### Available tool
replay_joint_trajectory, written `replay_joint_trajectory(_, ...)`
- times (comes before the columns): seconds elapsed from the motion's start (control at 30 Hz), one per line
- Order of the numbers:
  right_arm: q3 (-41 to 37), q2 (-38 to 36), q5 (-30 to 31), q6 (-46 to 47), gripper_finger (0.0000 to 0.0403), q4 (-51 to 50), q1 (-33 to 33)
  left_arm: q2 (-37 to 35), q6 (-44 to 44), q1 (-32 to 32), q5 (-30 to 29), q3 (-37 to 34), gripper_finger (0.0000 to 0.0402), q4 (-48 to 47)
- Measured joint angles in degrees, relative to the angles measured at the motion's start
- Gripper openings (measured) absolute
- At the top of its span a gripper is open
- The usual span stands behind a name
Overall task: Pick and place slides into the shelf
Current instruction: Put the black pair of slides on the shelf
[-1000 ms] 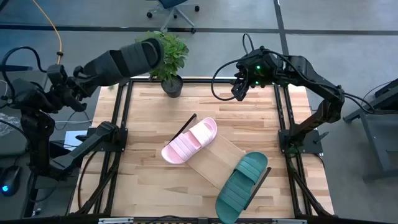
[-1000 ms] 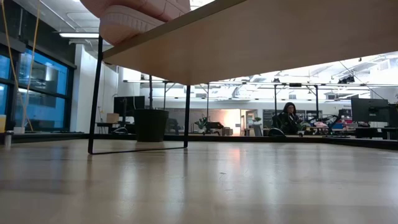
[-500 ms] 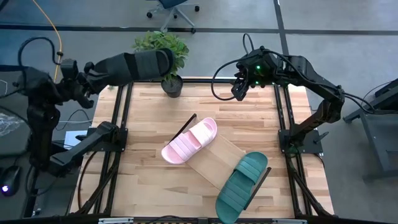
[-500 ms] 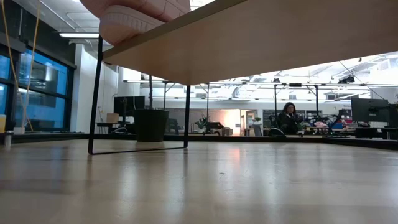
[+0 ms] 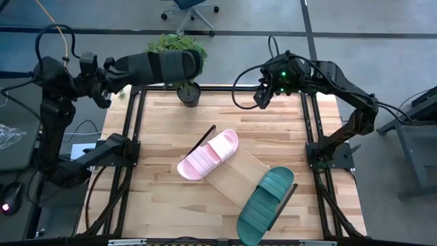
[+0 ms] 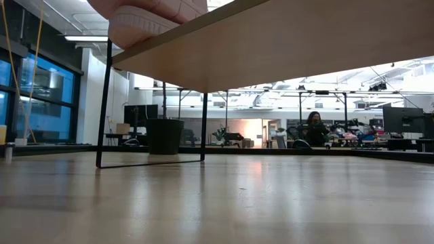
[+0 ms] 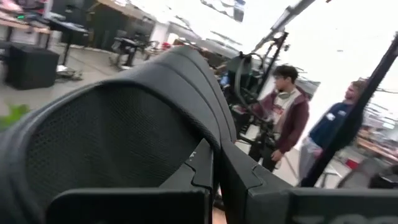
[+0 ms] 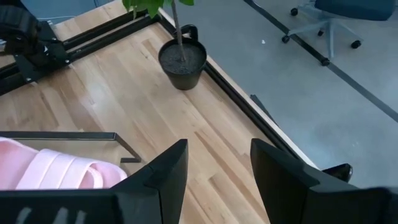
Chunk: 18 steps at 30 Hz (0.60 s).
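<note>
The long light-wood plank shelf (image 5: 240, 171) with thin black metal end frames lay diagonally across the middle of the slatted wooden tabletop (image 5: 157, 130), its long axis running from the centre toward the near right corner. On its upper-left end sat the light pink ribbed-strap slide sandal (image 5: 208, 154), its length slanting up to the right, across the plank's line; from table height its pale sole (image 6: 149, 17) showed over the plank's edge. The teal green slide sandal (image 5: 265, 205) lay at the plank's lower-right end on much the same slant, one end reaching out toward the near edge of the tabletop. The black rubbery slide sandal (image 5: 158, 67) hung in the air over the far left corner, long axis almost level with the far edge, free end toward the small potted green plant (image 5: 186, 65) standing at the far edge. The left gripper (image 5: 113, 72) was clamped on that black sandal (image 7: 124, 130), its dark fingers (image 7: 205, 171) pressed tight together around the rubber. The right gripper (image 5: 262, 100) hovered above the far right corner, fingers (image 8: 165, 171) parted partway and holding nothing, bare wood and the plant pot (image 8: 182, 62) showing beyond them. No brand mark or writing could be read anywhere.
</note>
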Motion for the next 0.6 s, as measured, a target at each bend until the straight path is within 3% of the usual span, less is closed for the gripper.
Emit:
replay_joint_trajectory(0.43, 0.0, 0.0, 0.0, 0.5, 0.0167, 0.0, -2.4, 4.6, 0.1, -0.4, 10.7, 0.0, 0.0, 3.2)
replay_joint_trajectory(0.6, 0.0, 0.0, 0.0, 0.7, 0.0167, 0.0, -3.8, 6.4, 1.8, -7.4, 10.0, 0.0, 0.0, 3.5)
